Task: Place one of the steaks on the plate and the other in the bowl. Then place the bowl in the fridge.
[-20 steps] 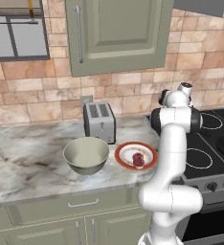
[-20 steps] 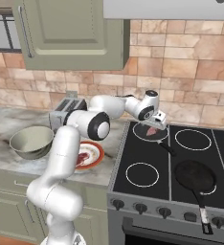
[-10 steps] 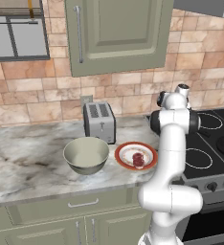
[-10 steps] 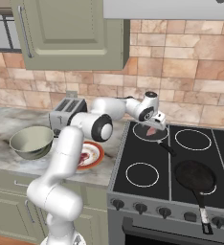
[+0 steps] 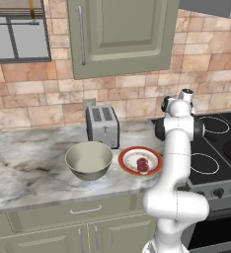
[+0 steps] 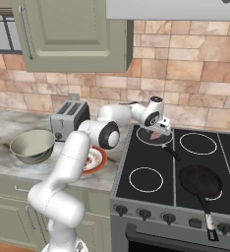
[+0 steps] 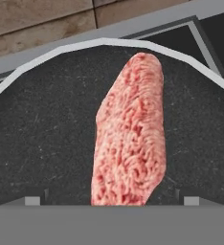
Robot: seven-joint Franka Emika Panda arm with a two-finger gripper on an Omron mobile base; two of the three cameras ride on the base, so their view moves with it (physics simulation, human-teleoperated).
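My end effector (image 6: 159,132), jaws apart, hovers over the long steak (image 7: 130,131) lying in a pan on the stove; I should straddle its narrow width squarely before closing.

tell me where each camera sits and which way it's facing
Left base view: behind the arm's left, looking forward and down at the pale grey-green bowl and orange-rimmed plate; arm rises lower right.
Right base view: behind its right, over the black stove; arm rises lower left, open claw over the elongated pink steak.
Hand view: looks straight down on that steak.
Base views share bowl, plate, silver toaster.
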